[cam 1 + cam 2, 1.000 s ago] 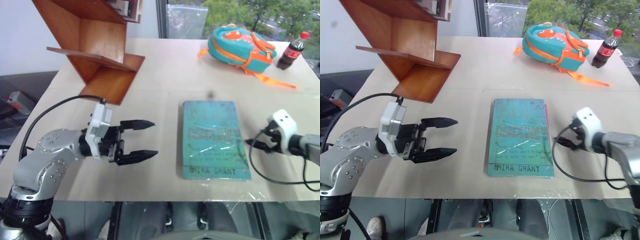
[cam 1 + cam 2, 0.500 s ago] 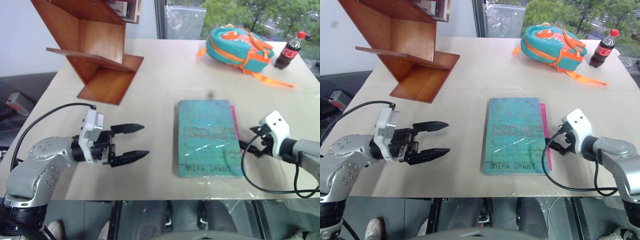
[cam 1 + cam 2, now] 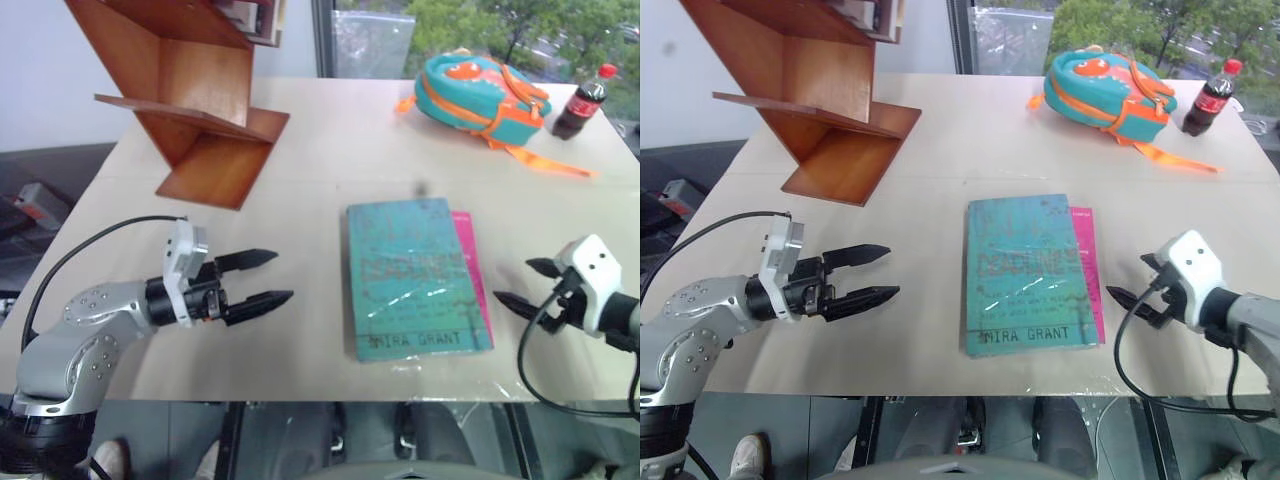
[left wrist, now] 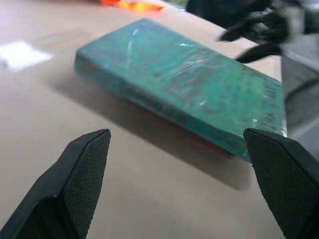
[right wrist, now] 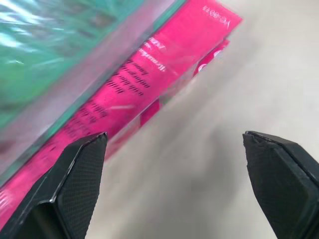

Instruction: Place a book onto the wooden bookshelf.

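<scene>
I've got the left gripper (image 3: 262,279) spread wide, empty, hovering over the surface (image 3: 330,150) w/ its tips pointing at the book (image 3: 415,275), apart from it. Right gripper (image 3: 522,286) also spread, nothing in it, just beside the pink book (image 3: 473,275) edge, not touching. Teal book lies flat mid-surface atop the pink one. Wooden bookshelf (image 3: 190,100) sits at far left, well apart.

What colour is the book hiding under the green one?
Bright pink, seen best in the right wrist view.
</scene>
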Action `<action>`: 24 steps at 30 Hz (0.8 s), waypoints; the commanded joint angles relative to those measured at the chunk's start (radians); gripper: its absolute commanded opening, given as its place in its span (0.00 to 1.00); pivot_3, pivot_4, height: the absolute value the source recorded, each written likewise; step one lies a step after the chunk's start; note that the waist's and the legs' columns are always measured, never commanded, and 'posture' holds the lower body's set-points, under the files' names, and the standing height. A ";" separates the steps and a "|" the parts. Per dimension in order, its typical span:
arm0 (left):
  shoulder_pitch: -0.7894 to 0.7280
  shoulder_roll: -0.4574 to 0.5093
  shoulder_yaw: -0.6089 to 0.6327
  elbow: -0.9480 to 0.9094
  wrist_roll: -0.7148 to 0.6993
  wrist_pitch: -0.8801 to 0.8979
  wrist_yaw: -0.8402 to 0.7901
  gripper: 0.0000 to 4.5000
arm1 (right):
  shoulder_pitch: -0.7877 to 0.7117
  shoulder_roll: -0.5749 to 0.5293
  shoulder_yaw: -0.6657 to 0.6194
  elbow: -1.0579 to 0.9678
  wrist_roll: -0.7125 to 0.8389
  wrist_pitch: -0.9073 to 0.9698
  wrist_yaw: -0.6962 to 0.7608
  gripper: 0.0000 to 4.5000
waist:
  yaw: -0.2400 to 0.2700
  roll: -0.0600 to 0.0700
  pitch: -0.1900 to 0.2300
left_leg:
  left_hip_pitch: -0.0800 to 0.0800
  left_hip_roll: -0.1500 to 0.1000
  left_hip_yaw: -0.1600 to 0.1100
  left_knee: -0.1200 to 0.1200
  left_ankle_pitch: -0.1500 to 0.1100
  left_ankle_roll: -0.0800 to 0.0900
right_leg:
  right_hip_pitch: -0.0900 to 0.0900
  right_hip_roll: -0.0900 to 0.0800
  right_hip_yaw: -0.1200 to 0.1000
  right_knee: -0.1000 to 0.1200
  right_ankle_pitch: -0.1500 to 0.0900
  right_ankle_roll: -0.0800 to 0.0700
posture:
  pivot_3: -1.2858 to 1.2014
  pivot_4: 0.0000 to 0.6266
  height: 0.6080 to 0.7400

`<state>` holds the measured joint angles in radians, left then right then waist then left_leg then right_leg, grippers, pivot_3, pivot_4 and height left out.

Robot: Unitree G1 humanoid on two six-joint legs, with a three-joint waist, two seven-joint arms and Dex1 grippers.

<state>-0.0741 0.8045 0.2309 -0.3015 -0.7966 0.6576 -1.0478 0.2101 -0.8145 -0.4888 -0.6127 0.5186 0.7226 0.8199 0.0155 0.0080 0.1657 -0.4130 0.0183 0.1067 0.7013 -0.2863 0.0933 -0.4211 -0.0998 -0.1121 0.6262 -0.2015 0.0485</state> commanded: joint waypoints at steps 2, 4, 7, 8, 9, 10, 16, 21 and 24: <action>-0.104 -0.027 -0.036 0.045 -0.157 0.268 0.098 1.00 | 0.134 -0.007 -0.223 -0.249 0.154 -0.038 0.130 0.98 | 0.002 0.000 0.000 | 0.000 0.000 -0.001 0.000 0.000 0.000 | 0.001 0.000 0.000 0.000 0.000 0.000 | 0.52 0.24 1.00; -0.166 -0.046 -0.059 0.094 -0.200 0.376 0.134 1.00 | 0.147 0.003 -0.244 -0.306 0.209 -0.033 0.105 0.98 | 0.000 -0.002 -0.001 | 0.001 0.000 -0.003 0.000 0.000 0.000 | 0.002 0.000 0.001 0.000 0.000 0.000 | 0.52 0.24 1.00; -0.277 -0.109 -0.083 0.205 -0.237 0.512 0.203 1.00 | 0.135 0.009 -0.209 -0.382 0.244 -0.039 0.040 0.98 | -0.002 -0.004 -0.001 | 0.003 0.000 -0.002 0.001 0.000 0.000 | 0.004 0.000 0.001 0.001 0.000 0.000 | 0.52 0.24 1.00; -0.309 -0.139 -0.087 0.243 -0.243 0.548 0.231 1.00 | 0.126 0.011 -0.187 -0.398 0.253 -0.036 0.015 0.98 | -0.001 -0.004 -0.001 | 0.003 0.000 -0.002 0.001 0.000 0.000 | 0.004 0.000 0.001 0.001 0.000 0.000 | 0.52 0.24 1.00; -0.334 -0.166 -0.090 0.275 -0.247 0.588 0.260 1.00 | 0.123 0.013 -0.170 -0.411 0.254 -0.039 -0.002 0.98 | -0.001 -0.004 -0.001 | 0.003 0.000 -0.002 0.002 0.000 0.000 | 0.004 -0.001 0.001 0.001 0.000 0.000 | 0.52 0.24 1.00; -0.352 -0.180 -0.104 0.298 -0.232 0.604 0.270 1.00 | 0.114 0.012 -0.146 -0.422 0.251 -0.040 -0.023 0.98 | -0.001 -0.005 -0.002 | 0.003 0.000 -0.002 0.002 0.000 0.000 | 0.004 -0.001 0.001 0.001 0.000 0.000 | 0.52 0.24 1.00; -0.444 -0.342 -0.196 0.421 -0.168 0.648 0.314 1.00 | 0.078 0.007 -0.027 -0.434 0.214 -0.098 -0.110 0.98 | 0.004 -0.008 -0.001 | 0.001 -0.002 -0.003 0.002 0.000 0.000 | 0.004 -0.001 0.002 0.001 0.001 -0.001 | 0.52 0.24 1.00; -0.502 -0.446 -0.193 0.514 -0.147 0.664 0.331 0.94 | 0.097 -0.014 0.005 -0.434 0.210 -0.143 -0.164 0.99 | 0.003 -0.008 -0.001 | 0.001 -0.002 -0.003 0.002 0.000 0.000 | 0.004 -0.001 -0.001 0.001 0.001 -0.002 | 0.52 0.24 1.00; -0.529 -0.476 -0.165 0.567 -0.154 0.693 0.329 0.73 | 0.125 -0.029 -0.003 -0.434 0.218 -0.169 -0.185 1.00 | 0.002 -0.009 -0.001 | 0.001 -0.002 -0.003 0.002 0.000 0.000 | 0.004 -0.001 -0.002 0.001 0.000 0.000 | 0.52 0.24 1.00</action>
<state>-0.5843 0.3264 0.0332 0.2604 -0.9376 1.3301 -0.7108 0.3248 -0.8297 -0.4744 -1.0229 0.7253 0.5865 0.6529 0.0171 -0.0008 0.1644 -0.4116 0.0162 0.1036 0.7038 -0.2859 0.0938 -0.4170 -0.1010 -0.1137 0.6273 -0.2013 0.0486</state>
